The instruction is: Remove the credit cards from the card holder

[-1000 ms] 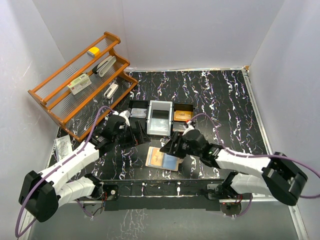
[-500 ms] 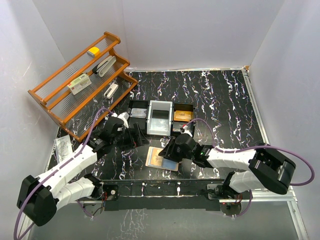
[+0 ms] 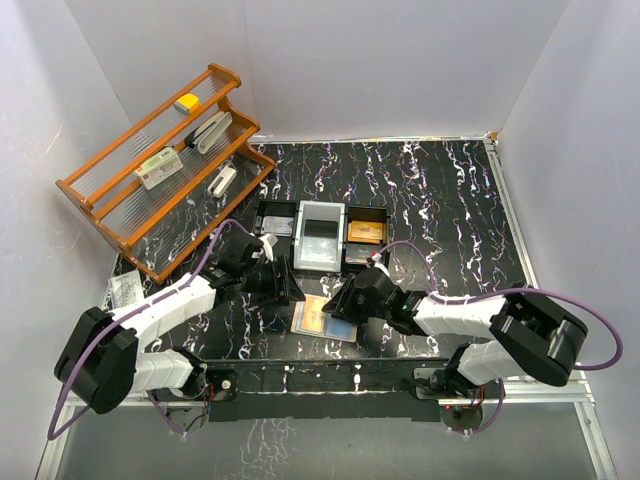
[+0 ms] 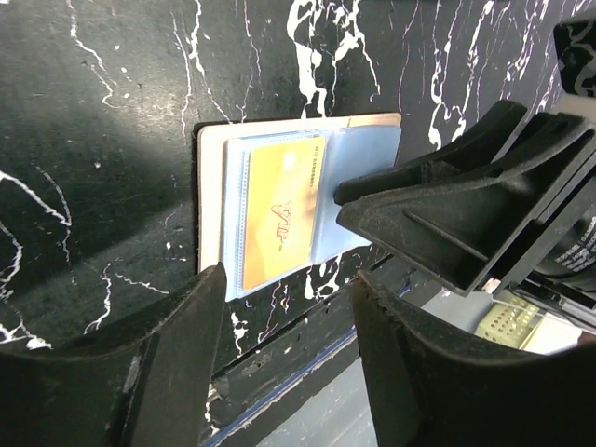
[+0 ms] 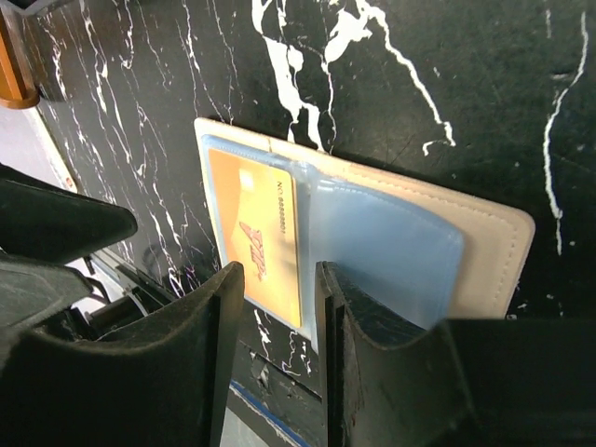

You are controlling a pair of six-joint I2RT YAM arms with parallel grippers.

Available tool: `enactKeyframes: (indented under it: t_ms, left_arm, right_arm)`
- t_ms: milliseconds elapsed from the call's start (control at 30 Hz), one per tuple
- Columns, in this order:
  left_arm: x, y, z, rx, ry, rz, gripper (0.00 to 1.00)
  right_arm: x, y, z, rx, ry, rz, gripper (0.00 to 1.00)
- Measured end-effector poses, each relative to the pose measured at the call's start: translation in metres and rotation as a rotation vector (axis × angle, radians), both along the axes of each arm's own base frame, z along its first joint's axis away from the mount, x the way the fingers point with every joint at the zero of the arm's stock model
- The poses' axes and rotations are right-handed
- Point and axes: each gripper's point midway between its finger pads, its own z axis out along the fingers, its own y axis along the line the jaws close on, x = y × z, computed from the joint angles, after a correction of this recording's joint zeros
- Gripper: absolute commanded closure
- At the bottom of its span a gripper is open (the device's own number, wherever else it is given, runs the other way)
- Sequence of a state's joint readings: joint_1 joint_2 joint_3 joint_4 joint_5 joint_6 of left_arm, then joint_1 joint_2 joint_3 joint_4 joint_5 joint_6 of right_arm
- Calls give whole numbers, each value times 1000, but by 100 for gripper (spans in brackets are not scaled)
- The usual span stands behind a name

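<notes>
The beige card holder (image 3: 322,317) lies open and flat near the table's front edge. An orange card (image 4: 279,209) sits in its clear sleeve, with a blue-grey pocket (image 5: 382,242) beside it. My right gripper (image 5: 277,279) hovers over the holder's right half. Its jaws are open by a narrow gap, and the orange card's (image 5: 256,237) edge shows between them. My left gripper (image 4: 289,289) is just left of the holder (image 4: 210,186), open and empty. The right gripper's fingers (image 4: 466,214) cover the holder's right half in the left wrist view.
A black-and-grey tray (image 3: 318,235) stands behind the holder, with an orange-brown card (image 3: 365,232) in its right compartment. A wooden rack (image 3: 160,170) with small items fills the back left. A clear plastic bag (image 3: 125,292) lies at the left edge.
Both grippers have narrowed their jaws. The left one has moved right toward the holder. The right one has come down over it.
</notes>
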State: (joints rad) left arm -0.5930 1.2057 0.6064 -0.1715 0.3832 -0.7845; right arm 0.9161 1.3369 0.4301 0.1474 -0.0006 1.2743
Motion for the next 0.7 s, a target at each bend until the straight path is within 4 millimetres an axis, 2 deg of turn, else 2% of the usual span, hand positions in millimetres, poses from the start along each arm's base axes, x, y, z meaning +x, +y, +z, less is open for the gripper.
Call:
enactKeyframes:
  t_ms: [200, 400, 700]
  left_arm:
    - [-3, -10, -6, -25, 34, -29, 48]
    - [-5, -11, -16, -10, 67, -39, 49]
    - [-7, -18, -12, -39, 63, -60, 53]
  right_arm:
    - [1, 3, -4, 21, 27, 7, 66]
    - [0, 3, -4, 22, 32, 13, 66]
    - [1, 3, -3, 32, 42, 20, 67]
